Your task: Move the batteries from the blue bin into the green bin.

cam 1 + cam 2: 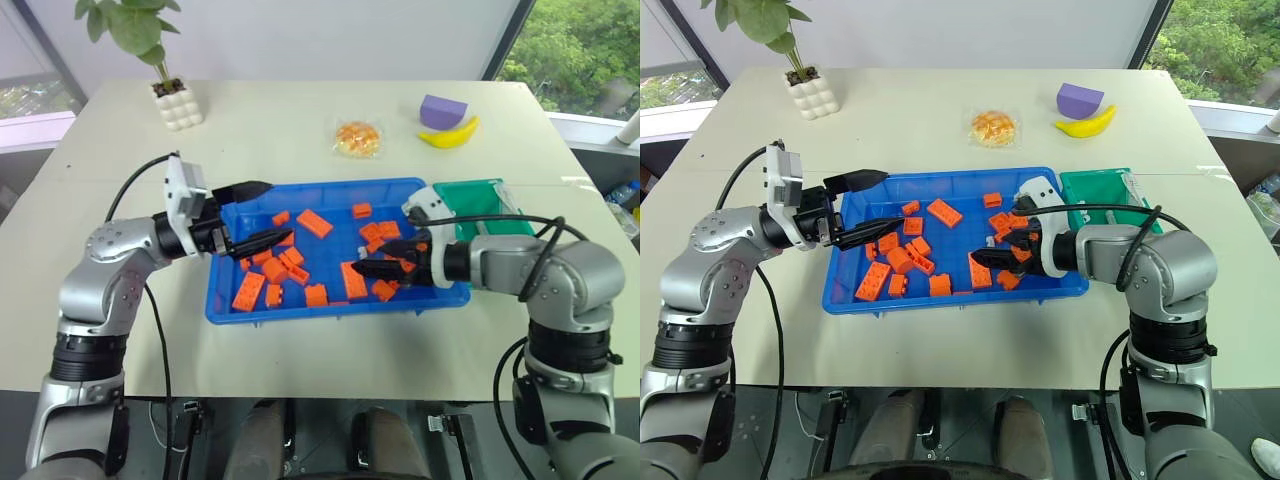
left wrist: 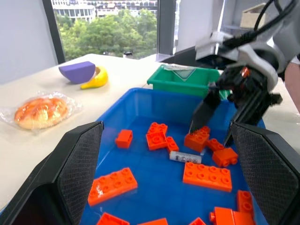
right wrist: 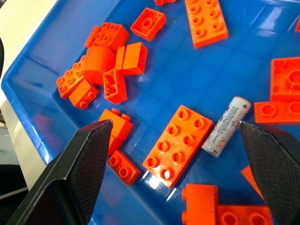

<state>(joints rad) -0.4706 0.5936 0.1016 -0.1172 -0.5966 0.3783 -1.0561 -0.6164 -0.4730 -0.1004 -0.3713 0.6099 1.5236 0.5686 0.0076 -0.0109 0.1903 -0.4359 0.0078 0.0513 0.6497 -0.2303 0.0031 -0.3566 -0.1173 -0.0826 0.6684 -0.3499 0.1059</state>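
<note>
The blue bin [image 1: 228, 305] sits mid-table, holding many orange bricks [image 1: 314, 223]. One grey-silver battery [image 3: 227, 126] lies flat on the bin floor beside a long brick; it is also seen as battery [image 2: 185, 157]. My right gripper [image 3: 176, 123] is open and angled down over the bin's right part, with the battery just inside one fingertip [image 3: 246, 129] and not touched. My left gripper [image 1: 280, 210] hangs open and level over the bin's left end, holding nothing. The green bin [image 1: 470, 196] stands against the blue bin's far right corner.
Far across the table are a wrapped bun [image 1: 357, 138], a banana [image 1: 450, 135] and a purple block [image 1: 442, 108]. A white plant pot [image 1: 178, 105] stands at the far left. The table edge runs close in front of the blue bin.
</note>
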